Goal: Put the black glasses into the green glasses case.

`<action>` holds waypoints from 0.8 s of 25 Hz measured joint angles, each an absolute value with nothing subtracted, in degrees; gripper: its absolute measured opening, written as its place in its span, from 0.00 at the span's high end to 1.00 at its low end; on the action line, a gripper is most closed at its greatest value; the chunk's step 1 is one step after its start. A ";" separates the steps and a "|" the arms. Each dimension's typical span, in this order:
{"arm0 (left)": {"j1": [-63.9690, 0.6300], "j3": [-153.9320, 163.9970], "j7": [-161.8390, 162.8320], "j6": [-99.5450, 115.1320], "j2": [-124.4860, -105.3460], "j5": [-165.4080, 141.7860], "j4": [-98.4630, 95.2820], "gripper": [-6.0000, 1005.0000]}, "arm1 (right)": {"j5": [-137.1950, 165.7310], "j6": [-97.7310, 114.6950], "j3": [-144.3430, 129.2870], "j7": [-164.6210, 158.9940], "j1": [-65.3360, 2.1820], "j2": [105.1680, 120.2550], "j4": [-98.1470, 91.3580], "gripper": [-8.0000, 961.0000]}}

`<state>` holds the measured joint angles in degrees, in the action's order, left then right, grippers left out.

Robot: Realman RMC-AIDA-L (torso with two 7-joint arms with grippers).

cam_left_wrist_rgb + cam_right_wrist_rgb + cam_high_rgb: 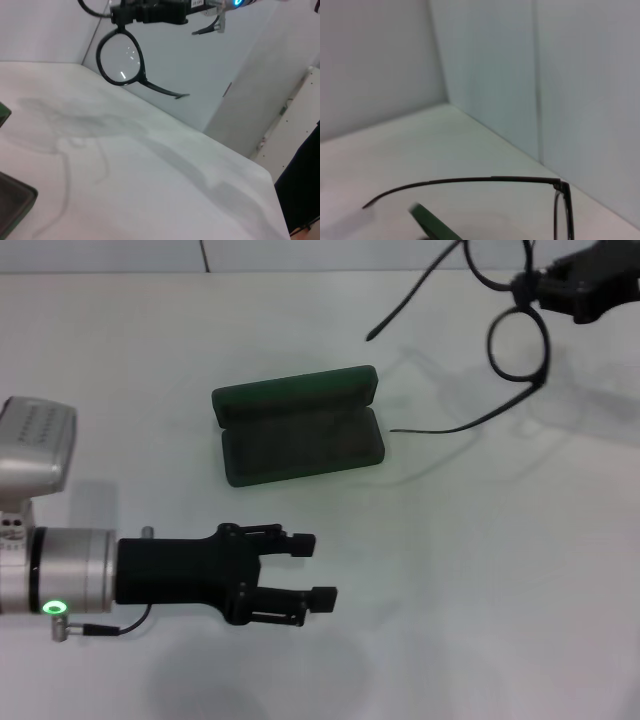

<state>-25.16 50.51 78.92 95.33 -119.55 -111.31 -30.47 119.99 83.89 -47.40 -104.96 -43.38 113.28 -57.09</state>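
Green glasses case point(298, 426) open, right end effector point(528, 285) gripping black glasses point(517, 345) aloft, left end effector point(312, 570) open

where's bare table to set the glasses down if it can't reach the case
Bare table lies right of the green glasses case, under the black glasses held by the right gripper. The left gripper crowds the near-left.

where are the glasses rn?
In the head view the glasses hang above the table at far right, gripped at the bridge by the right gripper, right of and beyond the open case.
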 joint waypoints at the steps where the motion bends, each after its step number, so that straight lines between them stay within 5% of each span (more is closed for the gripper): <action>1: -25.69 50.58 78.78 95.03 -119.58 -111.30 -29.97 0.13 | 119.05 83.87 -47.55 -103.50 -43.40 113.88 -56.92 0.95; 5: -27.01 50.00 78.26 92.47 -119.69 -109.37 -28.00 0.20 | 115.98 82.83 -48.34 -97.52 -43.93 115.71 -54.57 0.95; 7: -27.38 49.98 76.03 91.75 -119.69 -105.12 -25.86 0.32 | 111.43 81.69 -49.50 -94.28 -44.95 115.55 -49.97 0.95; 20: -29.88 50.11 71.97 95.71 -119.76 -103.69 -22.56 0.65 | 92.96 81.42 -50.24 -81.89 -48.21 115.92 -27.28 0.95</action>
<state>-29.88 50.11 71.97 95.71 -119.76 -103.69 -22.56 92.96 81.42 -50.24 -81.89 -48.21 115.92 -27.28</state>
